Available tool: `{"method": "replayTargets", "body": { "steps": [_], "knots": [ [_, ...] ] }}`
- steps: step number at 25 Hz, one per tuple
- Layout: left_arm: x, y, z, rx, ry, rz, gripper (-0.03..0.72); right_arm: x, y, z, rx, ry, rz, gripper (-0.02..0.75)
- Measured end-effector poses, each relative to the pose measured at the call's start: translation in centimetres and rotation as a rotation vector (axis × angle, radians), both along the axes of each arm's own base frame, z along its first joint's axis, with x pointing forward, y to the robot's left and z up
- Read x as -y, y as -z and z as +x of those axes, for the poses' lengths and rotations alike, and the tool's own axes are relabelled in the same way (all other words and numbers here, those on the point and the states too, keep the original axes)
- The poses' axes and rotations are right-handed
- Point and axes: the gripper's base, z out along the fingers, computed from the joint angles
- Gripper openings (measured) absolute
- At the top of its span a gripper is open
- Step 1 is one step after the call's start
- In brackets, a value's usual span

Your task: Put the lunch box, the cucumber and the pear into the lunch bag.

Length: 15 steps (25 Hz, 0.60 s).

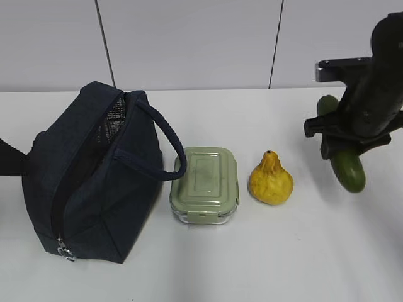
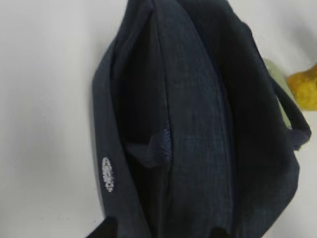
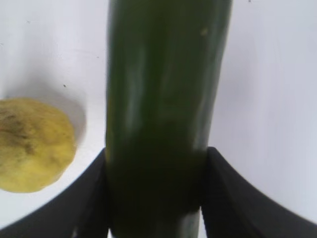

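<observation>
The navy lunch bag (image 1: 94, 182) stands at the left with its zipper open and silvery lining showing. In the left wrist view my left gripper (image 2: 161, 233) is part open over the bag's fabric (image 2: 198, 124) at its near end, and only the fingertips show. The sage-lidded lunch box (image 1: 204, 182) sits right of the bag, with the yellow pear (image 1: 271, 179) beside it. At the right, my right gripper (image 1: 343, 141) is shut on the dark green cucumber (image 1: 349, 170). Both fingers press the cucumber's (image 3: 166, 74) sides. Whether the cucumber still touches the table I cannot tell.
One bag handle (image 1: 167, 141) arches over toward the lunch box. The pear (image 3: 32, 144) lies just left of the held cucumber in the right wrist view. White table (image 1: 252, 264) stretches along the front, and a grey panelled wall (image 1: 189, 38) stands behind.
</observation>
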Motion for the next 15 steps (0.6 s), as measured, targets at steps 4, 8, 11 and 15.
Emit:
{"method": "replayTargets", "body": {
  "steps": [4, 8, 11, 15],
  "knots": [
    [0.8, 1.7, 1.6, -0.068, 0.059, -0.063, 0.341, -0.2, -2.7, -0.7, 0.086, -0.036, 0.033, 0.35],
    [0.9, 3.0, 2.6, -0.103, 0.059, -0.064, 0.334, -0.7, -4.3, -1.4, 0.125, -0.078, 0.094, 0.35],
    [1.0, 3.5, 3.0, -0.125, 0.06, -0.066, 0.212, -1.7, -5.0, -1.8, 0.139, -0.132, 0.174, 0.35],
    [1.0, 3.5, 3.0, -0.124, 0.063, -0.069, 0.031, -5.2, -5.6, -2.3, 0.166, -0.251, 0.364, 0.35]
  ]
}}
